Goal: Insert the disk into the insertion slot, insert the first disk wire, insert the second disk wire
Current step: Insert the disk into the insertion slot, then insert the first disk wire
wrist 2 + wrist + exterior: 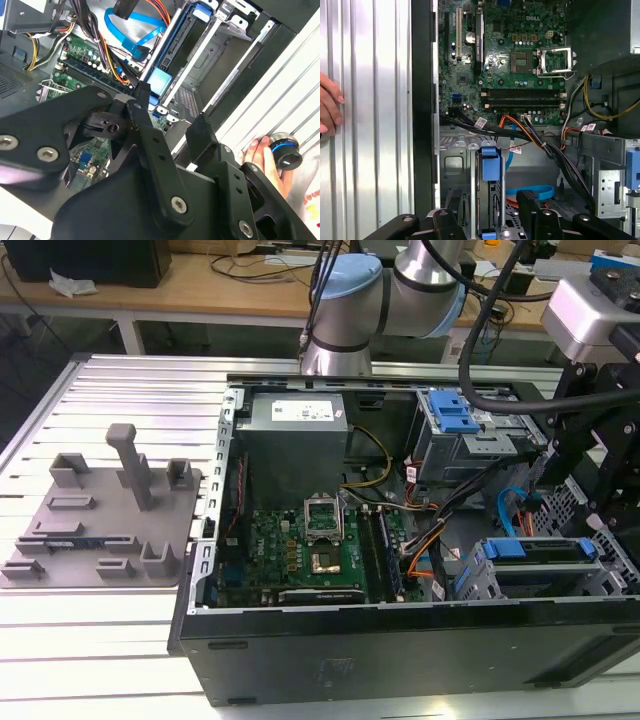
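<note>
In the first wrist view my gripper (pixel 490 204) has its jaws wide, one on either side of the disk (pixel 490 162) and clear of it; its long axis runs straight away from them. The second wrist view shows that straddle too. In the exterior view the disk sits in the insertion slot (pixel 478 575), at the case (pixel 330 665) corner on the exterior view's right

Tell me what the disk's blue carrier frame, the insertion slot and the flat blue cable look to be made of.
Carrier frame of the disk: evenly bright blue with a soft sheen, most likely moulded plastic. Insertion slot: bare grey sheet metal, probably steel, judging by punched holes and folded edges. Flat blue cable: flexible glossy plastic jacket, since it curls in a loop.
</note>
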### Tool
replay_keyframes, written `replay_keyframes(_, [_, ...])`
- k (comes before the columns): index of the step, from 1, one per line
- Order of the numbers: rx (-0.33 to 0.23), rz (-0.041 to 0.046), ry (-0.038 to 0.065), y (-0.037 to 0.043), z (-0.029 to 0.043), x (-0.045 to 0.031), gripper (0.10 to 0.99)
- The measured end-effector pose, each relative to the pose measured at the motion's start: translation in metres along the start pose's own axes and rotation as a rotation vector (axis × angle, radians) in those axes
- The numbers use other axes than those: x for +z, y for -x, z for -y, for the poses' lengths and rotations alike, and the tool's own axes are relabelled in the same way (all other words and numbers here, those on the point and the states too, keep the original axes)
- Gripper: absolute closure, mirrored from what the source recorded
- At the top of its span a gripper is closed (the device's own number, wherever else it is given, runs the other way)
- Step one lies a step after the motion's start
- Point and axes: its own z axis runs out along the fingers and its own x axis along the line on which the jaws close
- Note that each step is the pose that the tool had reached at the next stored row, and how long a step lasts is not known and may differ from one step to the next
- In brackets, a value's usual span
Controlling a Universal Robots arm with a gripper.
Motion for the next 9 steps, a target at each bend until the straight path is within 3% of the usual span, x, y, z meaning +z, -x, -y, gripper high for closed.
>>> replay_keyframes(9, [0.000,0.0000,0.000,0.0000,0.0000,0.0000,0.522])
